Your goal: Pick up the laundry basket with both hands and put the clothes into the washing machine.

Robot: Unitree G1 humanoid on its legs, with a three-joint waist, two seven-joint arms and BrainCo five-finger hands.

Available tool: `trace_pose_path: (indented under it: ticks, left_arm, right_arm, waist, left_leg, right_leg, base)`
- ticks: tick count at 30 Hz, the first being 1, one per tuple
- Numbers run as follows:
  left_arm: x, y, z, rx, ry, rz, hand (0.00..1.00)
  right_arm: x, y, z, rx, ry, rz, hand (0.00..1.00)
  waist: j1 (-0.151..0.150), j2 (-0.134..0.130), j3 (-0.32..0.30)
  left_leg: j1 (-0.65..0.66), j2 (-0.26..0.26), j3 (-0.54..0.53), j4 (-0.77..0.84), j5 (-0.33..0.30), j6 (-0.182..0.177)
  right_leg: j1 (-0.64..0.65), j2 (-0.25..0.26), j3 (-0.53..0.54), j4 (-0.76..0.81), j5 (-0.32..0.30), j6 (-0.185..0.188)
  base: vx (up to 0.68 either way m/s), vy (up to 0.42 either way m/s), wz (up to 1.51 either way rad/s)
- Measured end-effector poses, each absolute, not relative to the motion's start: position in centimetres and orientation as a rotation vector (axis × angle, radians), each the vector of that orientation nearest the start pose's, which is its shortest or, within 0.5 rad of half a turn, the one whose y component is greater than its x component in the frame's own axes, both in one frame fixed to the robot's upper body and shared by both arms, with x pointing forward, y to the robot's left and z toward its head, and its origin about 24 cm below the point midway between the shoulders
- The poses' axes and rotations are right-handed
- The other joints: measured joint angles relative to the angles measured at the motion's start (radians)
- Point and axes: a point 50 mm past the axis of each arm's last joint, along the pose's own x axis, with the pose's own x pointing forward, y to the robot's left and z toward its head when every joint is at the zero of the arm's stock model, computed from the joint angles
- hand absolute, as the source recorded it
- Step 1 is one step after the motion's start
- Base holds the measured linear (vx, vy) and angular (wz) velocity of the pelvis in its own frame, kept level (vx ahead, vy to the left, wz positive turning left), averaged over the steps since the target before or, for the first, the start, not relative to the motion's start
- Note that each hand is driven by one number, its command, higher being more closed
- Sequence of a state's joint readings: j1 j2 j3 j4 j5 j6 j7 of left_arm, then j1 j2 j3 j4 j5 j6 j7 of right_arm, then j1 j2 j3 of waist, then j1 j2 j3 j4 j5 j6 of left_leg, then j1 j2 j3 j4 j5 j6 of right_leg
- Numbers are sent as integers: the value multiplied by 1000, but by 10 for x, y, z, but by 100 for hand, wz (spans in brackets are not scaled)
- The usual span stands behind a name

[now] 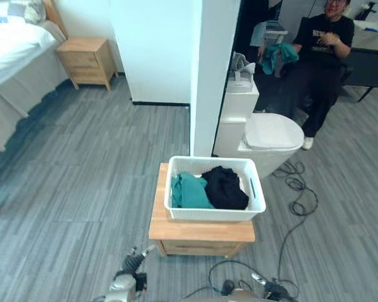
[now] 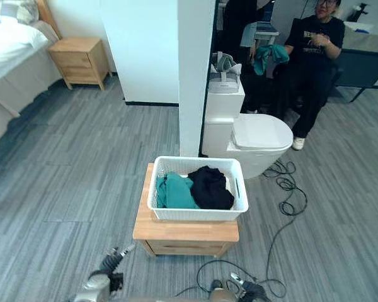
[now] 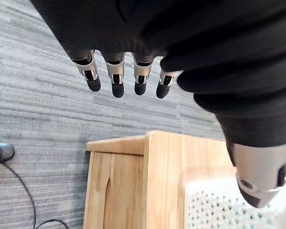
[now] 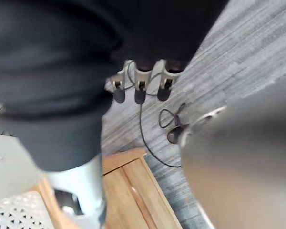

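The laundry basket [image 1: 214, 214] sits on a low wooden stand [image 1: 201, 231], ahead of both sets of fingertips and between them, touched by neither. Inside it a teal garment [image 1: 190, 192] lies on the side nearer the left hand [image 1: 133, 260], and a black garment [image 1: 225, 187] on the side nearer the right hand [image 4: 139, 82].

The left fingers [image 3: 117, 80] are straight and relaxed, grasping nothing, and hang over the floor just short of the stand's near corner. In that wrist view the basket's perforated white wall shows beside the thumb. The right hand's fingers are likewise loose and empty, low over the floor off the stand's other near corner, with the stand's edge and a bit of the basket by its thumb.

Beyond the basket, farther from the fingertips, stands a white toilet [image 1: 272, 135] against a white partition wall [image 1: 211, 75]. Past the toilet a seated person [image 1: 324, 53] holds a teal cloth [image 1: 278, 55]. Well off beyond the left fingers are a bedside cabinet [image 1: 85, 60] and a bed [image 1: 12, 53].
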State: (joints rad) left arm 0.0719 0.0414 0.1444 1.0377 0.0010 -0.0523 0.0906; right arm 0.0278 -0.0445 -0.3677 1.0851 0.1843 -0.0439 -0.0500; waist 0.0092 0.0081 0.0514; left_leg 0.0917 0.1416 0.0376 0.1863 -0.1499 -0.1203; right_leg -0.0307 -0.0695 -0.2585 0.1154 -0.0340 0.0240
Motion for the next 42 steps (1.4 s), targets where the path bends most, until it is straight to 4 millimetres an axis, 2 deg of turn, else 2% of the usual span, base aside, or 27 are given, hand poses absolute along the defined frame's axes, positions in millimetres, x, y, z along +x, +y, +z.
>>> trace_pose_path:
  ticks: [1,3,5,6,7,8,10,11,12,13,14,15,16,17,19,21,23,25,28,31,32,34,37,42]
  left_arm:
    - [97,193,-160,-3,1065,278,0]
    - [90,201,-160,-62,1067,367,0]
    - [82,207,-161,-126,1070,460,0]
    - [77,209,-161,-142,1074,493,0]
    - [75,210,-161,-146,1075,503,0]
    - [75,210,-160,-164,1065,526,0]
    - [72,213,-159,-199,1047,574,0]
    - [69,214,-157,-216,1028,610,0]
    - [69,215,-156,-242,1008,653,0]
    - [69,216,-155,-255,998,670,0]
    - [69,226,-153,-249,979,704,0]
    - [70,242,-146,-228,933,756,0]
    - [75,258,-138,-202,881,789,0]
    - [79,266,-133,-184,851,800,0]
    - [104,294,-105,-106,687,808,0]
    - [124,306,-82,-68,551,803,0]
    - [144,320,-46,-24,352,802,0]
    - [157,323,-28,-6,253,786,0]
    - [166,323,-19,-7,208,769,0]
    - [174,319,-18,1,210,740,0]
    - [176,319,-18,15,214,728,0]
    - [192,322,-15,47,219,697,0]
    - [218,321,-18,71,271,622,0]
    - [243,303,-21,77,314,520,0]
  right_arm:
    - [105,-213,-157,277,1010,-508,0]
    - [117,-216,-151,249,944,-501,0]
    - [127,-218,-144,253,882,-509,0]
    - [133,-218,-140,251,845,-513,0]
    - [135,-220,-138,246,830,-516,0]
    - [139,-223,-132,241,787,-529,0]
    - [144,-229,-121,234,716,-557,0]
    - [150,-234,-112,225,655,-583,0]
    - [153,-242,-99,201,579,-603,0]
    - [155,-248,-92,187,544,-609,0]
    - [156,-247,-88,189,521,-619,0]
    - [158,-246,-79,194,471,-625,0]
    - [164,-244,-69,198,418,-619,0]
    - [166,-245,-64,195,393,-618,0]
    - [179,-254,-35,148,253,-623,0]
    - [186,-261,-17,98,169,-628,0]
    - [199,-269,9,18,60,-608,0]
    - [205,-274,22,-30,12,-596,0]
    - [218,-280,41,-93,-57,-565,0]
    - [231,-283,58,-170,-104,-507,0]
    - [235,-282,62,-181,-116,-488,0]
    - [256,-273,81,-226,-176,-398,0]
    - [285,-253,88,-269,-168,-256,0]
    - [310,-237,79,-277,-93,-173,0]
  waist:
    - [0,-3,0]
    - [4,-8,10]
    - [6,-9,18]
    - [6,-9,18]
    - [4,-7,18]
    - [-7,-4,19]
    - [-21,-6,20]
    - [-25,6,17]
    - [-23,40,20]
    - [-25,64,17]
    - [-27,54,12]
    - [-42,45,8]
    - [-54,27,3]
    - [-54,20,-1]
    - [-49,20,-4]
    - [-45,15,-8]
    - [-46,34,-6]
    - [-47,43,-10]
    - [-49,50,-14]
    - [-49,50,-11]
    - [-49,52,-8]
    - [-49,58,30]
    - [-49,57,70]
    - [-47,61,130]
  left_leg:
    - [-17,2,-6,41,0,0]
    - [-101,9,-11,244,3,-3]
    - [-174,15,-12,398,50,-43]
    - [-183,18,-8,428,64,-39]
    - [-182,18,-1,423,51,-30]
    - [-182,20,18,375,21,7]
    - [-166,22,49,196,2,13]
    - [-141,25,55,70,26,-9]
    - [-130,40,62,22,34,-23]
    - [-128,54,62,1,31,-19]
    - [-122,47,84,-6,15,-8]
    - [-110,27,99,-38,19,-6]
    - [-97,5,109,-70,30,1]
    - [-90,-5,117,-86,37,8]
    - [-68,-37,142,-120,56,22]
    - [-69,-52,151,-116,57,22]
    - [-67,-67,162,-113,57,22]
    - [-58,-74,162,-111,57,22]
    - [-51,-71,164,-112,57,22]
    - [-66,-68,164,-114,57,22]
    - [-73,-66,164,-114,57,22]
    - [-101,-57,164,-111,57,22]
    - [-142,-54,159,-106,57,24]
    - [-188,-55,158,-105,70,43]
  right_leg:
    - [6,2,-4,1,-6,-5]
    - [26,3,-2,9,-26,-14]
    - [31,2,16,34,-46,-23]
    - [35,-7,32,34,-51,-27]
    - [34,-10,39,34,-55,-24]
    - [29,-17,48,34,-69,-19]
    - [13,-30,61,41,-71,-9]
    - [-17,-28,77,64,-82,6]
    - [-30,-7,96,80,-88,16]
    - [-31,8,98,84,-90,23]
    - [-25,-6,119,94,-91,35]
    - [-28,-23,129,80,-80,51]
    - [-29,-41,136,70,-74,59]
    - [-32,-48,144,65,-72,63]
    - [-31,-73,157,35,-57,83]
    - [-26,-80,171,11,-45,90]
    - [-1,-93,178,-42,-20,98]
    - [20,-100,177,-67,-16,100]
    - [27,-100,185,-84,-9,94]
    - [12,-98,188,-93,-5,90]
    - [4,-96,190,-94,-3,90]
    - [-25,-86,192,-97,18,83]
    - [-64,-82,195,-99,32,84]
    - [-111,-81,201,-99,60,80]
  base:
    - [61,-181,16]
    - [40,-155,2]
    - [8,-94,-24]
    - [3,-52,-29]
    - [10,-36,-22]
    - [0,-3,-11]
    - [-16,58,-20]
    - [-14,184,-52]
    - [6,213,-53]
    - [39,203,-44]
    - [73,173,-25]
    - [132,228,-23]
    - [148,213,-16]
    - [166,199,-21]
    - [179,141,-15]
    - [119,78,-13]
    - [138,98,-15]
    - [109,45,-3]
    - [82,9,-12]
    - [35,-4,-7]
    - [-5,-16,-5]
    - [-46,-13,-6]
    - [-136,-17,-1]
    - [-116,-1,-1]
